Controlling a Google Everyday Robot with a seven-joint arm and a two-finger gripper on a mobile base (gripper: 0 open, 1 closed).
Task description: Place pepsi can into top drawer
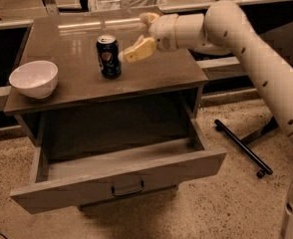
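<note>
The pepsi can [108,57] is dark blue with a silver top and stands upright on the brown cabinet top [151,78], left of centre. My gripper [134,38] is open and empty, just right of the can at its height, not touching it. One tan finger [139,49] points at the can's side and the other finger [148,18] sits farther back. The top drawer [121,180] is pulled out below the cabinet top, its inside bare, with a dark handle [127,189] on the front panel.
A white bowl [34,77] stands at the left edge of the cabinet top. A black bar with a wheel [242,148] lies on the speckled floor to the right. My white arm [251,49] reaches in from the right.
</note>
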